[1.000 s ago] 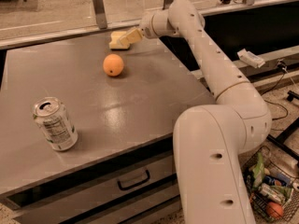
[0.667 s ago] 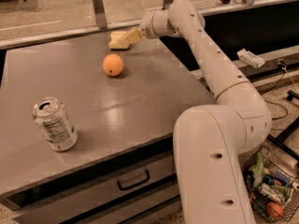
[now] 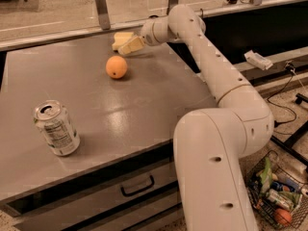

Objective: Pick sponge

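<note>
The sponge (image 3: 120,36), a small pale yellow soft block, lies at the far edge of the grey table (image 3: 159,95). My gripper (image 3: 129,46) is at the end of the white arm, reaching over the far side of the table, right against the sponge's near right side. The gripper partly covers the sponge's lower edge. The sponge is not held.
A round orange fruit (image 3: 116,67) sits just in front and left of the gripper. A silver drink can (image 3: 56,128) stands near the table's front left. A drawer handle (image 3: 137,186) is below the front edge. A basket of packets (image 3: 276,196) is on the floor at right.
</note>
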You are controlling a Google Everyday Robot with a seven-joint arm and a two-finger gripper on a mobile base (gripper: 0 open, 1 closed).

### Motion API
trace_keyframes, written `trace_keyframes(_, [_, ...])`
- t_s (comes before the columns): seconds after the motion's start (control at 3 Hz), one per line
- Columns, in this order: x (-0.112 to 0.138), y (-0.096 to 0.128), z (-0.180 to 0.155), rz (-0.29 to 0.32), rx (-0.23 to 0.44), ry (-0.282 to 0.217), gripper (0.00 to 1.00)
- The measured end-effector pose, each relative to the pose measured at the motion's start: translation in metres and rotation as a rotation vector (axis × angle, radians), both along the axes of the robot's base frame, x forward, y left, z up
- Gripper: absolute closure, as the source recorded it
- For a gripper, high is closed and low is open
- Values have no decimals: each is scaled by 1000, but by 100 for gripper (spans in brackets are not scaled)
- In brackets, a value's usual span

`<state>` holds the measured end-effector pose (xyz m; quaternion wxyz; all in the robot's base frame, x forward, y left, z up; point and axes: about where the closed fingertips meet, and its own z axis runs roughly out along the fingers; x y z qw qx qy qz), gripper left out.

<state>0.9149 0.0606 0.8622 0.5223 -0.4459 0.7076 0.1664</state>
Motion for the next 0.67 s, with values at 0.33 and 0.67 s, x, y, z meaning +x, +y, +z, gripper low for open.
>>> trace_keyframes(0.33, [0,4,-11,8,3,27,0])
trace_keyframes(0.67, [-2,7,-18,18,11,49,18])
